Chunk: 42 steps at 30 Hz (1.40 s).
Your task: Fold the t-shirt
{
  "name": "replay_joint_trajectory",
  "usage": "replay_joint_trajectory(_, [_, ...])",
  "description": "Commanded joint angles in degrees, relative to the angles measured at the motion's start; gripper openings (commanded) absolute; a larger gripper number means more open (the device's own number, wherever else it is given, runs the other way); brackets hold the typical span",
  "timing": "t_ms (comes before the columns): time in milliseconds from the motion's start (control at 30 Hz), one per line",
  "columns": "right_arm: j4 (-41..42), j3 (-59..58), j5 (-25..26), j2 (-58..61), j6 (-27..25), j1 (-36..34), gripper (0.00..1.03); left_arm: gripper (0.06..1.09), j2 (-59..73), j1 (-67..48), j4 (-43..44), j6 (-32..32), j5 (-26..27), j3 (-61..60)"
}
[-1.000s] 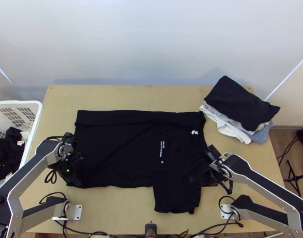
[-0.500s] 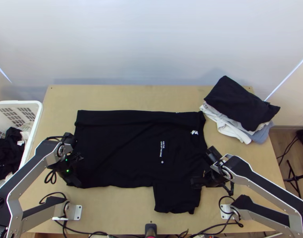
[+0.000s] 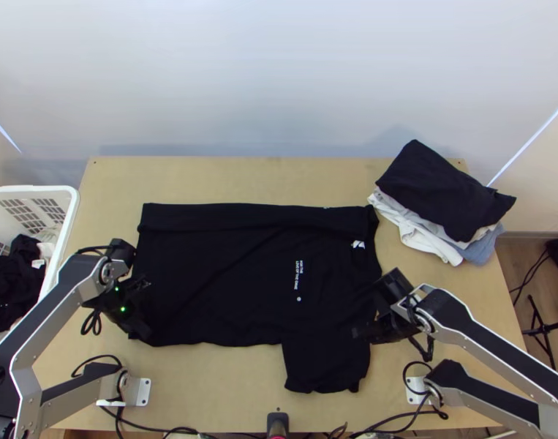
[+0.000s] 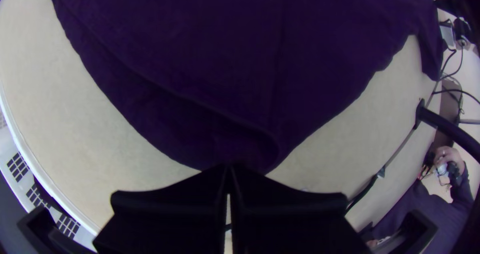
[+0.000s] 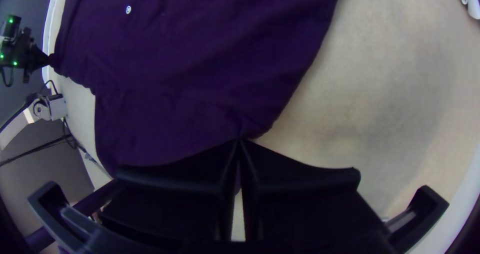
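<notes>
T-shirt [image 3: 235, 293] lies on worktop [image 3: 213, 391], far side seemingly folded in, left claw [image 4: 228, 168] clamped on its hem corner, right claw [image 5: 240, 141] on its shoulder-side edge; likely starting second side fold, so lift together, carry near side across.

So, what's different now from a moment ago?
In the top view, the left claw has shifted slightly left, and the right claw has hardly moved sideways. Both now pinch the t-shirt at its edge; when each took hold, I can't tell. Most of the shirt, the clothes stack and the basket stayed put.
</notes>
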Motion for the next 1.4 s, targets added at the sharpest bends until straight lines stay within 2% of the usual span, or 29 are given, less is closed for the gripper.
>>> replay_joint_trajectory(0, [0.15, 0.94, 0.32, -1.89, -1.46, -3.18, 0.03, 0.09, 0.1, 3.58, 0.03, -1.61, 6.03, 1.7])
replay_joint_trajectory(400, [-0.38, 2.61, 2.61, -1.97, -7.26, -9.16, 0.03, 0.09, 2.56, 13.86, 2.14, -2.84, 13.5, 4.69])
replay_joint_trajectory(700, [-0.55, 4.28, 2.96, -1.62, -7.62, -10.56, 0.03, 0.09, 6.87, 25.11, 1.61, 5.25, 14.82, 5.83])
replay_joint_trajectory(800, [-0.55, 6.21, 2.96, -0.92, -7.62, -10.56, 0.03, 0.09, 8.27, 26.6, 1.79, 5.6, 15.78, 6.97])
replay_joint_trajectory(1033, [0.32, 13.77, 2.96, 2.6, -9.46, -11.18, 0.03, 0.09, 9.24, 25.37, 2.05, 2.79, 19.21, 11.01])
replay_joint_trajectory(1367, [0.5, 25.2, 2.96, 14.11, -10.25, -18.21, 0.03, 0.09, 15.92, 24.41, 6.1, -5.3, 21.32, 21.91])
